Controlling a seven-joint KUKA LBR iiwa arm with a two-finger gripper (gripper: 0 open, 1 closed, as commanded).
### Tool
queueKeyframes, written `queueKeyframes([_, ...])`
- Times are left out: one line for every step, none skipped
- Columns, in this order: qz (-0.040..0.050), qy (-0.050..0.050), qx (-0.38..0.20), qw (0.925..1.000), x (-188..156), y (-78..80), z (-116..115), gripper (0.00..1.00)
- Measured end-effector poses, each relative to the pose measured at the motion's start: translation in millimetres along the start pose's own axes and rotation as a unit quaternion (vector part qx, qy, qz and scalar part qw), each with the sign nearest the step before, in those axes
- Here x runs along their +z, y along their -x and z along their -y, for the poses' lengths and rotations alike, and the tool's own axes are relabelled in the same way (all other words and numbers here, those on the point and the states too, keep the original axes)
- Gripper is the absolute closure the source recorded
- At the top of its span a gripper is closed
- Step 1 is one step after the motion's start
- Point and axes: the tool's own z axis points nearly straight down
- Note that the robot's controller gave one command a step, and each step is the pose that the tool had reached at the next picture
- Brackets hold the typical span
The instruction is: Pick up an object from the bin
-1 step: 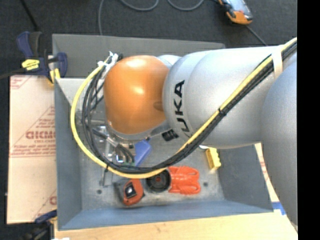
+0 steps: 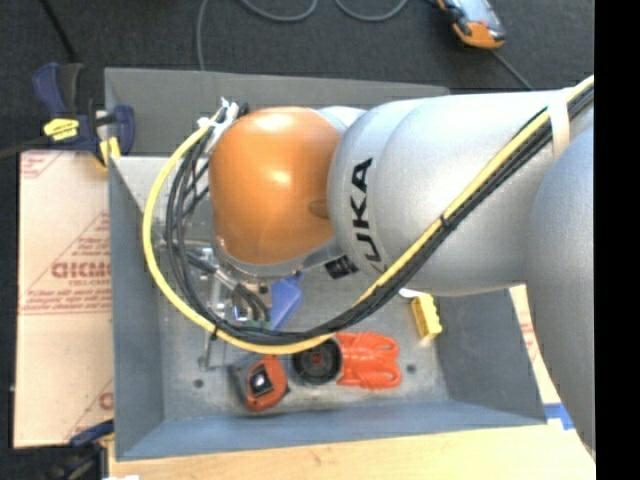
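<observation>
The arm (image 2: 450, 198) comes in from the right of the frame and covers most of the upper and middle part of the grey metal bin (image 2: 138, 353). Its rounded orange cover (image 2: 270, 188) sits left of centre, above the bin's floor. A yellow cable (image 2: 150, 230) loops out to the left of the cover, curves down and runs back up to the right over the arm, with a bundle of black cables (image 2: 182, 203) just inside the loop. Below the orange cover the metal gripper (image 2: 230, 303) points down to the lower left part of the bin floor, close to the surface. The cover and cables hide much of it, so I cannot tell whether it is open or closed, or whether it grips anything. The nearest thing is a small blue piece (image 2: 286, 298), tilted and just to the right of the gripper. It looks to be touching or almost touching the gripper's side, though I cannot tell which. A little green shows just below it, too small to name. Lower down, along the bottom of the floor, three things lie in a row, close together. These are a small red and black object (image 2: 265, 382) at the left, a round black object (image 2: 315, 362) in the middle, and a crumpled orange-red thing (image 2: 370, 359) at the right, touching the black one. A small yellow block (image 2: 426, 316) lies apart, further right, just below the arm.
</observation>
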Motion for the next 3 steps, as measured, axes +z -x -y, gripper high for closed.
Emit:
queueKeyframes([0.0006, 0.0, -0.041, 0.9992, 15.7, 0.5, 36.0, 0.0])
queueKeyframes([-0.0003, -0.001, -0.017, 0.9999, 31.7, 10.3, 79.1, 0.0])
queueKeyframes([0.0004, -0.001, -0.012, 0.9999, 63.7, 3.7, 87.4, 0.0])
